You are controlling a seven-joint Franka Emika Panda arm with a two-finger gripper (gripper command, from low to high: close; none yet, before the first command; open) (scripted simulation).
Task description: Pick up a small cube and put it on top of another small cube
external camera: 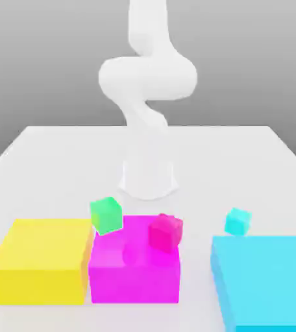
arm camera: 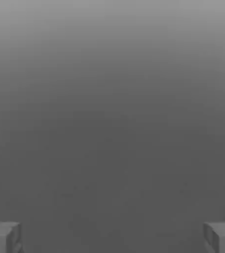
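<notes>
Tool [arm camera: 112, 237] spread wide with nothing between its grey fingertips [arm camera: 3, 237], tiny turquoise cube [external camera: 237, 221] at right of centre on white bench [external camera: 60, 155], tiny crimson cube [external camera: 165, 231] tilted over large magenta block [external camera: 134, 269], small green cube [external camera: 106, 214] beside it

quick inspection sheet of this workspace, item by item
surface: white table, bare around the arm base.
job's things: small cyan cube beside the large cyan block; small crimson cube over the large magenta block, apart from the cyan one.
clutter: small green cube; large yellow block.
claw: open, nothing between the fingers.
cables: nothing seen.
surroundings: plain grey backdrop.
</notes>
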